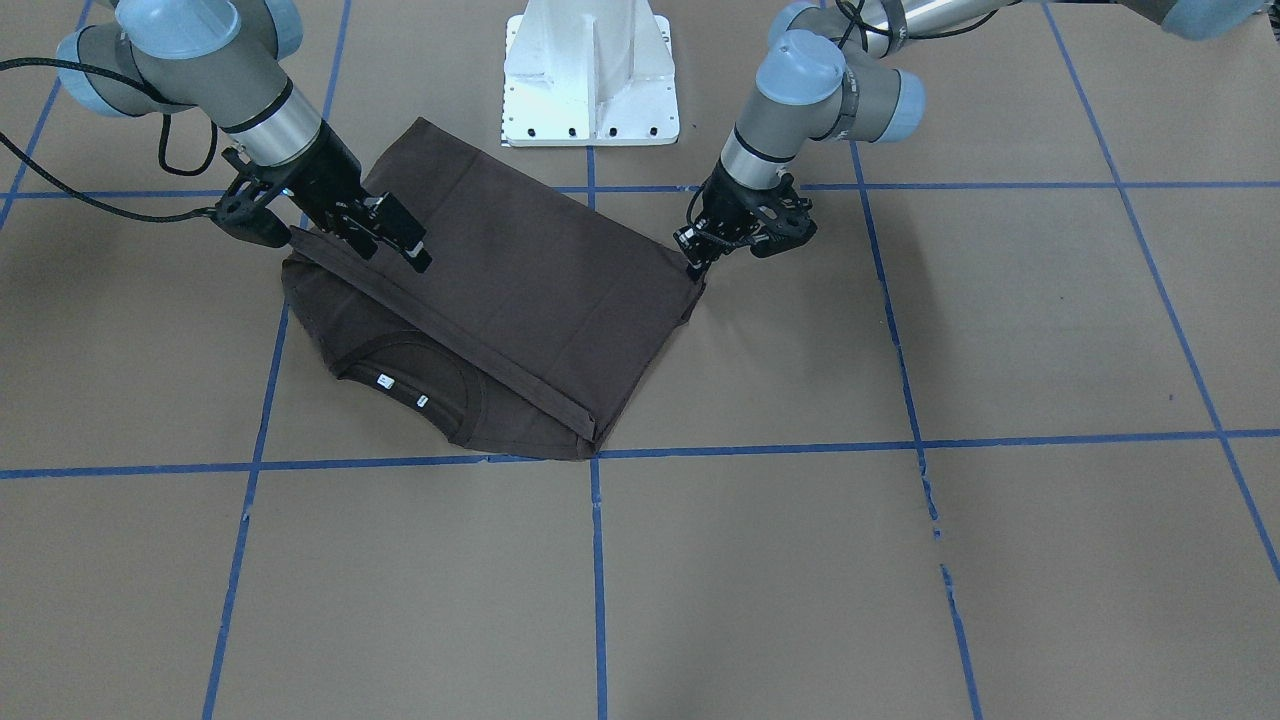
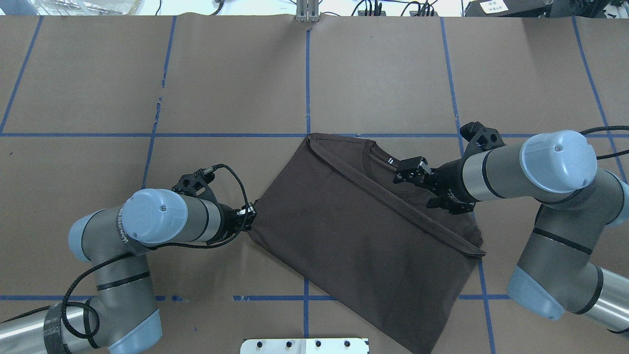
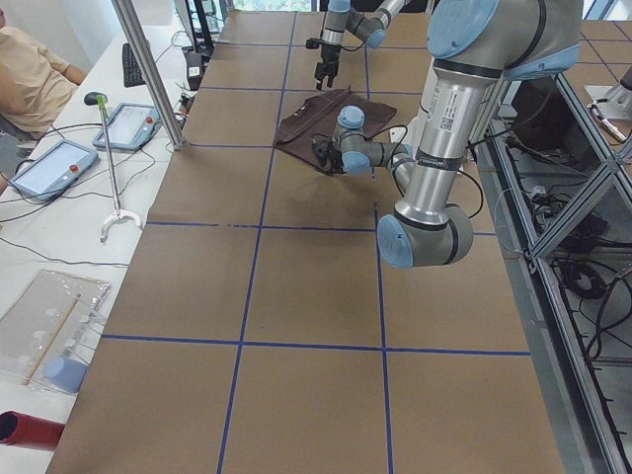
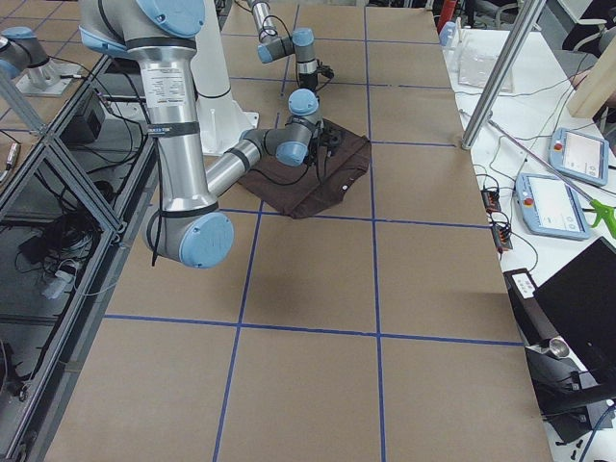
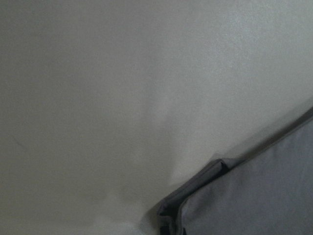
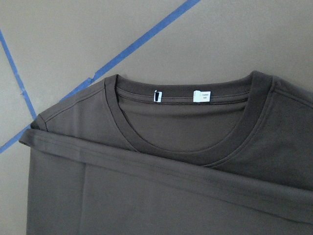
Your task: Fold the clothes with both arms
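Hovering above the T-shirt (image 2: 354, 231), right fingers (image 2: 412, 173) spread wide; left fingers (image 2: 250, 215): closed, pinching the shirt's edge near the table.

Lighting's flat and bright, coming from above, with no harsh glare on the counter (image 1: 900, 560). The left arm (image 1: 830, 95) and right arm (image 1: 200, 70) only throw soft, fuzzy shadows. Left wrist view is the bad one: washed-out, greyish, with the shirt (image 5: 254, 196) edge mushy in the bottom right corner. Right wrist view is crisp, and the stitching and tags (image 6: 201, 96) show clearly. Overhead view blows out white past the counter's far edge.
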`<action>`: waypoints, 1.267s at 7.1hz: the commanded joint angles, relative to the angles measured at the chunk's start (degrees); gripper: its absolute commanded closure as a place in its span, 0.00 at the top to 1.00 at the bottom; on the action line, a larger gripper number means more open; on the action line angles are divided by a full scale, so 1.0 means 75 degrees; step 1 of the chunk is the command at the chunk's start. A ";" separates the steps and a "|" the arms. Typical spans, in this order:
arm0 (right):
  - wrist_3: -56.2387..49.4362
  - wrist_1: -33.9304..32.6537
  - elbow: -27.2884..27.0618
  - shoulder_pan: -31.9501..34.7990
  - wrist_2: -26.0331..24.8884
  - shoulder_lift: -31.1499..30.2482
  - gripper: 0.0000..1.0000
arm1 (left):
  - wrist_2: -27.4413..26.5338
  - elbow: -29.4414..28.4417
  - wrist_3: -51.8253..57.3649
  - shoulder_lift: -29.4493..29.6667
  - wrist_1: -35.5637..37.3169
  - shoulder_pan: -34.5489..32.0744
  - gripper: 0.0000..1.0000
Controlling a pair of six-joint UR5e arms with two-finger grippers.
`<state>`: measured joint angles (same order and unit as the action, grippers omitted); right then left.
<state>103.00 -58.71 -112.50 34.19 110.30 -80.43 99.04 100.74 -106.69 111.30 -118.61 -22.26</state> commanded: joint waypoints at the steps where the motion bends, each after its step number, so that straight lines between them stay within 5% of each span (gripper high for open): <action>1: 0.0001 0.0012 -0.0011 0.0000 -0.0024 0.0001 1.00 | 0.0013 0.0196 0.0441 -0.0203 0.0111 -0.0380 0.00; 3: -0.0011 -0.0012 0.0000 0.0058 -0.0117 0.0107 1.00 | 0.0048 -0.0129 0.1585 0.0378 0.0334 -0.1488 0.00; 5: -0.0011 -0.0047 0.0140 0.0128 -0.0175 0.0119 1.00 | 0.0084 -0.2253 0.2292 0.1757 -0.0119 -0.2629 0.00; 7: 0.0047 -0.0012 0.0176 0.0129 -0.0397 0.0270 1.00 | 0.0072 -0.4537 0.2425 0.2978 -0.1347 -0.2832 0.00; 9: 0.0130 -0.0105 0.0467 0.0117 -0.0666 0.0795 1.00 | 0.0049 -0.5591 0.2401 0.3558 -0.2042 -0.2902 0.00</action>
<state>103.58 -59.01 -110.59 35.13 106.65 -77.04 99.47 63.00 -88.66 135.87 -130.96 -43.61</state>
